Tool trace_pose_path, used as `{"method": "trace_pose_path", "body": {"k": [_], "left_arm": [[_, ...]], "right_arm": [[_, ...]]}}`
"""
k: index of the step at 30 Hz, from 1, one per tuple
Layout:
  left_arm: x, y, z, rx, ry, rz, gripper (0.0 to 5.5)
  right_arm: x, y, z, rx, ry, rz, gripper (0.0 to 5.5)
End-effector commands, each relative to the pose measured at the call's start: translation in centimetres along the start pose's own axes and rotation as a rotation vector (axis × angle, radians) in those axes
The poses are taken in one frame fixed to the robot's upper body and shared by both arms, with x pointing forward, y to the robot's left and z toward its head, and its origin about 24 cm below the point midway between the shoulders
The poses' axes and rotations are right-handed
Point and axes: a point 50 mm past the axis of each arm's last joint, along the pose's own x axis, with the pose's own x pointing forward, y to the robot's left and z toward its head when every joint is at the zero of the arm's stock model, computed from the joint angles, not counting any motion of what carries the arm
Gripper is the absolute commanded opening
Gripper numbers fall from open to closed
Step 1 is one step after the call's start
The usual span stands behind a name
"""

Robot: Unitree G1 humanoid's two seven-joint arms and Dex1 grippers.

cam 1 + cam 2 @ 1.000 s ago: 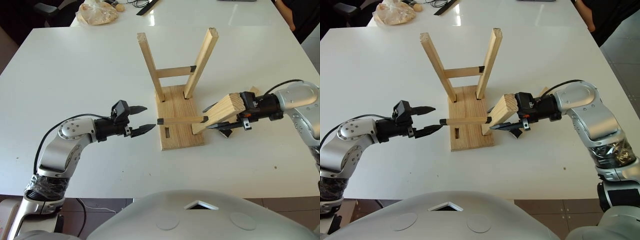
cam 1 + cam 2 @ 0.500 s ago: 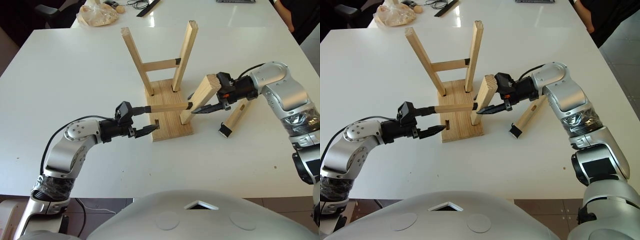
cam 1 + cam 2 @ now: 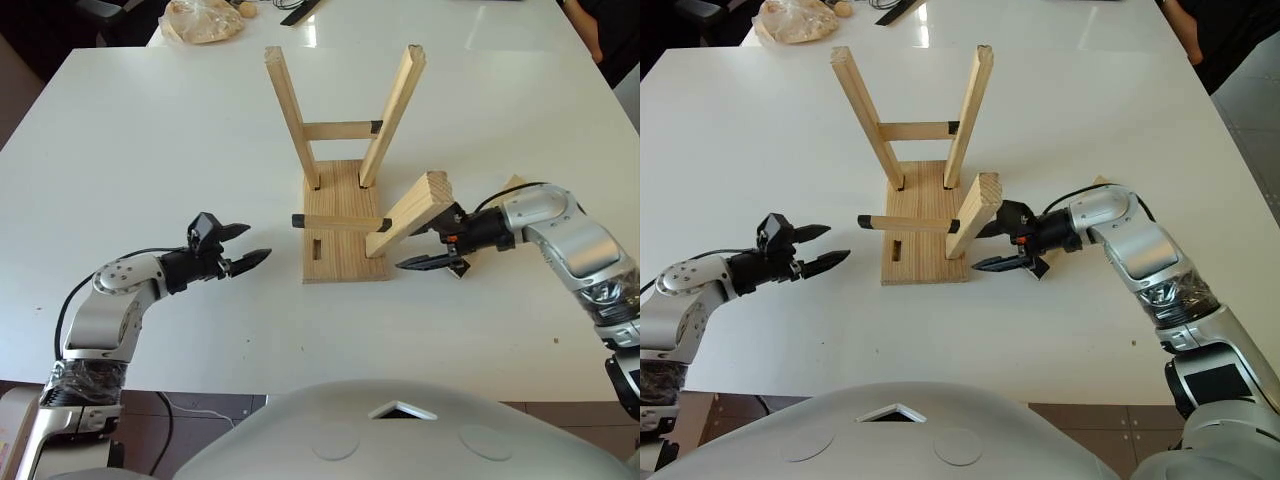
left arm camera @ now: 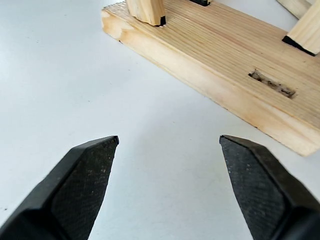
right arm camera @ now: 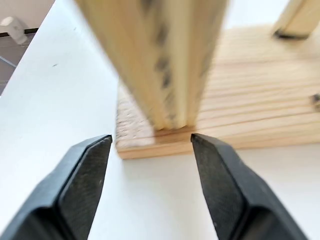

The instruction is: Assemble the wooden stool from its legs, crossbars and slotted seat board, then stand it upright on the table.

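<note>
The left gripper [image 4: 169, 139] holds its fingers [image 4: 85, 175] apart over the bare table [image 3: 150, 130] at lower left, pointing at the seat board [image 3: 350, 250], which lies flat at centre. The right gripper [image 5: 151, 137] has its fingers [image 5: 82, 190] spread around the foot of the leaning leg [image 3: 410, 212] at centre right, seemingly without touching it. Two upright legs [image 3: 292, 115] stand at the board's upper end.

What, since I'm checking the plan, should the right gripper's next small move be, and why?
Probably ease the right gripper back from the leaning leg, toward the loose leg at right. Its fingers are open and not touching that leg, which tilts at the seat board's near right corner. The leg's crossbar has a free end, and one slot is empty.
</note>
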Motion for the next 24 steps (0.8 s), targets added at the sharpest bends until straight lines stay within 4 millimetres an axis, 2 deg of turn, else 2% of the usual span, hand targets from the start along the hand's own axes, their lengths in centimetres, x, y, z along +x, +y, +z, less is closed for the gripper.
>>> {"method": "trace_pose_path", "body": {"k": [1, 5, 10, 14, 19, 24], "left_arm": [[0.4, -0.1, 0.1, 0.038, 0.014, -0.012, 3.76], [0.2, -0.4, 0.0, 0.031, -0.006, 0.017, 3.76], [-0.9, -1.0, -1.0, 0.0, -0.02, 0.09, 3.76], [-1.1, -1.9, -0.7, -0.029, -0.058, 0.087, 3.76], [-1.0, -1.7, -0.2, -0.032, -0.068, 0.079, 3.76], [-0.7, -1.6, 0.1, -0.033, -0.073, 0.069, 3.76]], "right_arm": [[-1.7, 0.8, -0.1, -0.013, 0.023, -0.088, 2.89], [-3.7, 3.7, -1.5, -0.027, 0.104, -0.137, 2.89], [-5.0, 6.1, -3.9, 0.048, 0.2, -0.348, 2.89], [-5.5, 5.4, -4.0, 0.108, 0.103, -0.491, 2.89], [-4.8, 4.9, -3.7, 0.167, 0.012, -0.504, 2.89], [-3.3, 4.0, -5.7, 0.26, 0.034, -0.532, 2.89]]}}
